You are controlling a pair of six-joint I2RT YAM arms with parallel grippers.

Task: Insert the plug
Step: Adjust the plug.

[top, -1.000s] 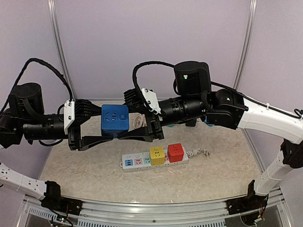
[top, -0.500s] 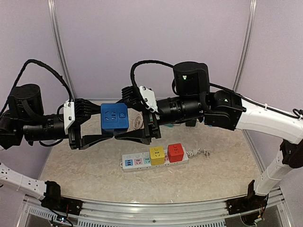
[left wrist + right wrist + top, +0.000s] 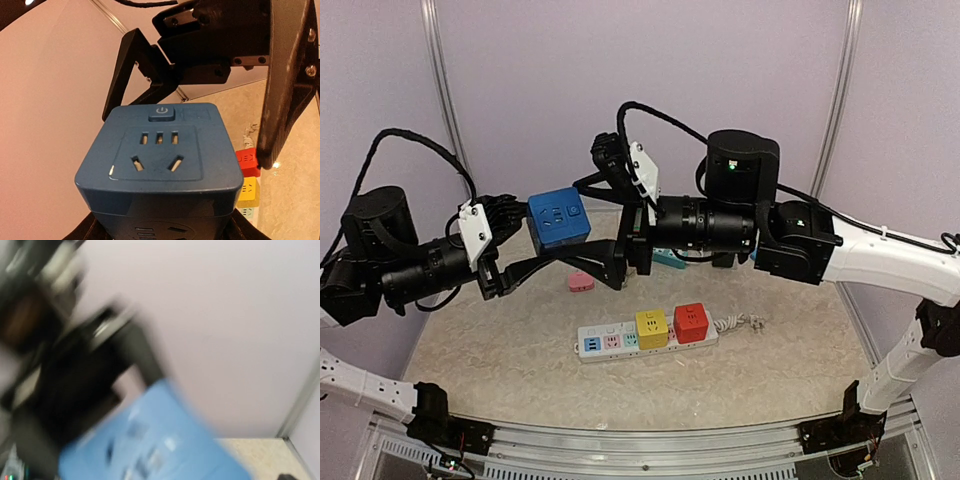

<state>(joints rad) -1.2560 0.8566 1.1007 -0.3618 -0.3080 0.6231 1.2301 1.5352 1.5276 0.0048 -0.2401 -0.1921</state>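
A blue cube plug is high above the table, tilted, with its socket face up. My left gripper is shut on its lower part. The left wrist view shows the cube filling the frame between my jaws at the bottom edge. My right gripper is open, and its two black fingers straddle the cube's far side; I cannot tell whether they touch it. The right wrist view is blurred and shows the blue cube. The white power strip lies on the table below.
A yellow cube and a red cube sit in the strip, whose cord trails right. A pink plug lies behind the strip, and a teal object under the right arm. Walls stand at the back and sides.
Both arms have risen, lifting the blue cube up and slightly left. The right gripper has swung upward. The pink plug on the table has come into view.
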